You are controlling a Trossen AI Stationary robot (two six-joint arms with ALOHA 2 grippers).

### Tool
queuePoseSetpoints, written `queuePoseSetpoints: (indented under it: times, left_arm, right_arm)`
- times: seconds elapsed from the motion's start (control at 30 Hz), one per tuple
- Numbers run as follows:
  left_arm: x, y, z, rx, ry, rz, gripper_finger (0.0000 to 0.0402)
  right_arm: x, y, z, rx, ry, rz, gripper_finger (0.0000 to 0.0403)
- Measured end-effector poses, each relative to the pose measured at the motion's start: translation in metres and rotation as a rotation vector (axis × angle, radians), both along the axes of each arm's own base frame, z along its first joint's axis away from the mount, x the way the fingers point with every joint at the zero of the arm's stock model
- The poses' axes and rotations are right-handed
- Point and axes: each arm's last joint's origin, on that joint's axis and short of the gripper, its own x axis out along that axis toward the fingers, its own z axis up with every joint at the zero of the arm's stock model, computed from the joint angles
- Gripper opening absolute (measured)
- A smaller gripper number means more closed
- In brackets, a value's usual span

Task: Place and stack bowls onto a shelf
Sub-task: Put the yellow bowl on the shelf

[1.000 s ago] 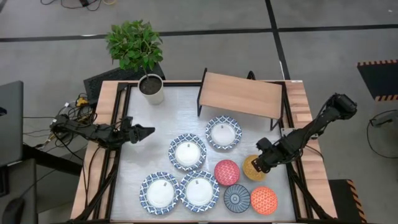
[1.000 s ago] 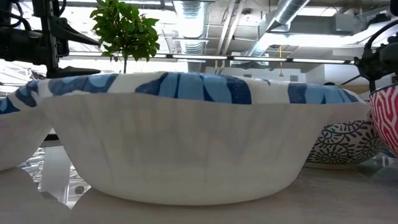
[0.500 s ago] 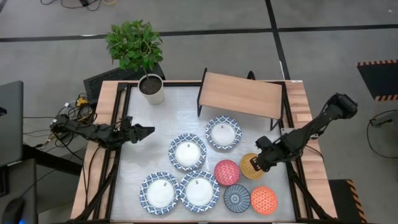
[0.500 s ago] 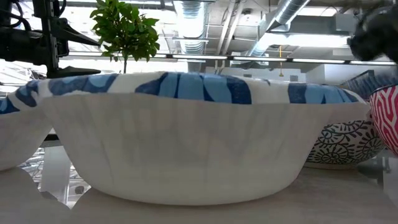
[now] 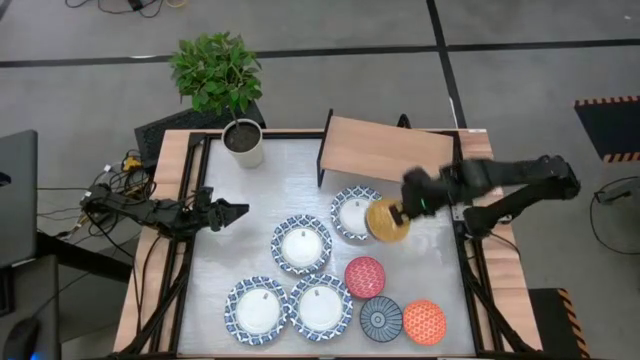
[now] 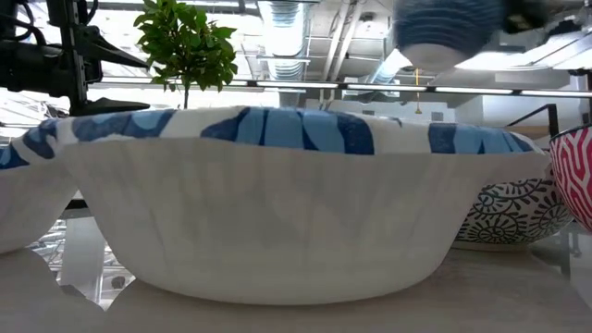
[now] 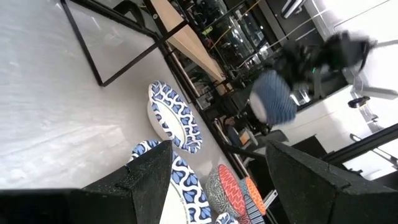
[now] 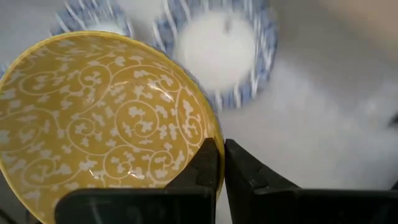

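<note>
My right gripper (image 5: 404, 209) is shut on the yellow-orange bowl (image 5: 386, 220), which hangs in the air just in front of the wooden shelf (image 5: 388, 152) and beside a blue-and-white bowl (image 5: 356, 212). The low view shows the lifted bowl (image 6: 449, 32) high up, its underside striped blue. Three more blue-and-white bowls (image 5: 302, 244), the red (image 5: 365, 277), dark blue-grey (image 5: 381, 318) and orange (image 5: 424, 322) bowls sit on their bases on the table. My left gripper (image 5: 236, 210) is open and waits above the table's left part. My right gripper pinches the yellow-orange bowl's rim (image 8: 214, 144) on the side facing the table's right edge, one finger (image 8: 205, 163) inside the bowl and the other outside. The fingers point mostly down, the arm reaching in from the table's right. The bowl is lifted clear of the table, its opening facing up.
A white plant pot (image 5: 243, 142) with a green plant stands at the far left corner. The shelf's black legs (image 5: 322, 160) stand just beyond the lifted bowl. In the low view a blue-and-white bowl (image 6: 277, 213) fills the foreground. Bare tabletop lies between the left gripper and the bowls.
My right gripper has lifted the yellow-orange bowl off the table from beside the red bowl. It has carried it up and toward the far edge and slightly left, toward the shelf. The other bowls have stayed put.
</note>
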Motion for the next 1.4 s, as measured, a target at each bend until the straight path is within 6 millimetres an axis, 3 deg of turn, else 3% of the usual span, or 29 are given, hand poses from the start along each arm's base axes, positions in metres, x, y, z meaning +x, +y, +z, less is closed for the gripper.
queuePoseSetpoints:
  times: [0.17, 0.33, 0.53, 0.77, 1.07, 1.4]
  left_arm:
    - [0.0, 0.0, 0.0, -0.001, -0.001, -0.012, 0.0246]
    - [0.0, -0.001, 0.0, 0.0, 0.001, -0.03, 0.0246]
    - [0.0, -0.001, 0.0, -0.001, 0.001, -0.03, 0.0246]
    - [0.0, -0.001, 0.0, -0.01, -0.002, -0.03, 0.0246]
    - [0.0, -0.001, 0.0, -0.026, -0.006, -0.031, 0.0246]
    - [0.0, -0.001, 0.0, -0.025, -0.006, -0.031, 0.0246]
  right_arm:
    - [0.024, -0.056, 0.025, -0.106, 0.005, 0.043, 0.0032]
    - [0.047, -0.111, 0.034, -0.185, 0.029, 0.072, 0.0032]
    - [0.071, -0.166, 0.022, -0.199, 0.089, 0.076, 0.0032]
    - [0.096, -0.212, -0.007, -0.158, 0.119, 0.087, 0.0032]
    - [0.096, -0.251, -0.023, -0.104, 0.117, 0.03, 0.0032]
    - [0.094, -0.253, -0.022, -0.106, 0.122, 0.022, 0.0032]
